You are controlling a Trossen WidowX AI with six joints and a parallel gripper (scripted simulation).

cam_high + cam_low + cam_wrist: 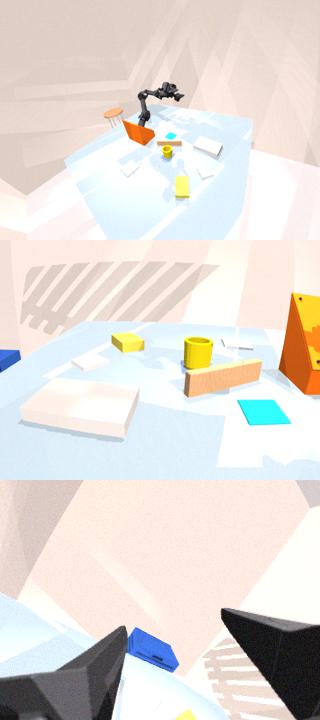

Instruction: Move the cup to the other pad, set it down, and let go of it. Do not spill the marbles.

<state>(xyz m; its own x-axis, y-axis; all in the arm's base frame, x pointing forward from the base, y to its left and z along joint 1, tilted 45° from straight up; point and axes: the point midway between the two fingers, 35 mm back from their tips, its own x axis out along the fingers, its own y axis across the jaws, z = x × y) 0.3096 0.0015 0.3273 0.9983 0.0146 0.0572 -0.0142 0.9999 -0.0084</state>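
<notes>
The black parallel-jaw gripper (180, 96) hangs high above the pale blue table (219, 201), fingers spread nearly full and gripping nothing, well apart from the yellow cylindrical cup (198, 352).

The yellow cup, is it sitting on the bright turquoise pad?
No, the yellow cup stands on a pale blue pad behind the wooden block; the turquoise pad lies bare.
</notes>
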